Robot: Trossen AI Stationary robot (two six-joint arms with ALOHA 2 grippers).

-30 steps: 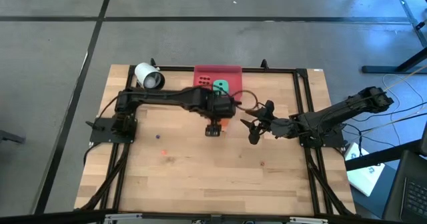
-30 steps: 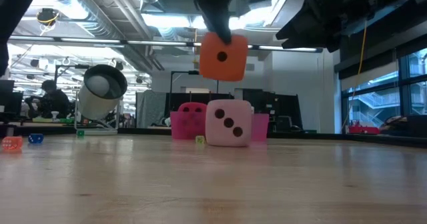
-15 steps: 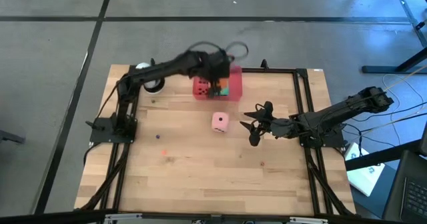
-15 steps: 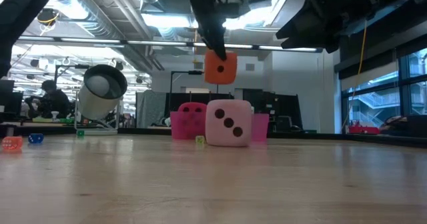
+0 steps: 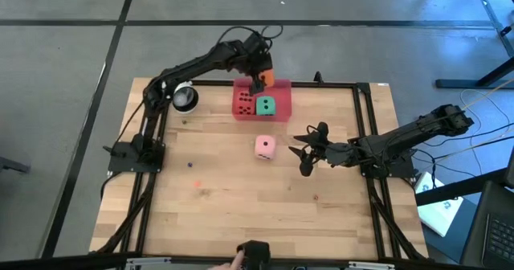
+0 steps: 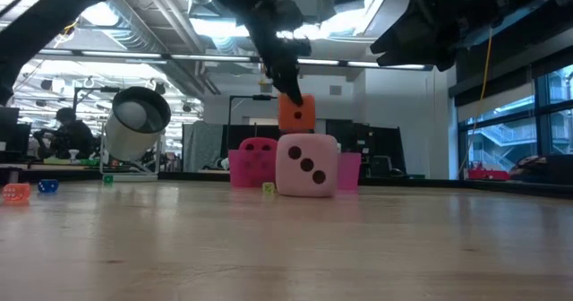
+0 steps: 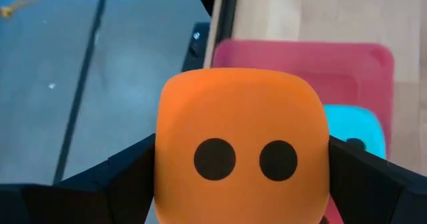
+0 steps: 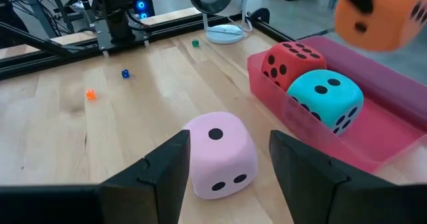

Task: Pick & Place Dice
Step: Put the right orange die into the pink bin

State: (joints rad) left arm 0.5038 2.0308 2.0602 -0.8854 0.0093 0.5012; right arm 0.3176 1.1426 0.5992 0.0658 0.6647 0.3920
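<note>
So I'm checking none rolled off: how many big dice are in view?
4. The red die and green die sit in the pink tray; the pink die is on the table; the orange die is in the left gripper above the tray.

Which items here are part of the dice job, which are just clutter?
Job:
- orange die, held in the left claw over the pink tray's far edge
- red die and green die, in the tray
- light pink die, on the table

Clutter:
- white lamp-like device
- tiny dice on the wood
- right claw, idle near the pink die
</note>
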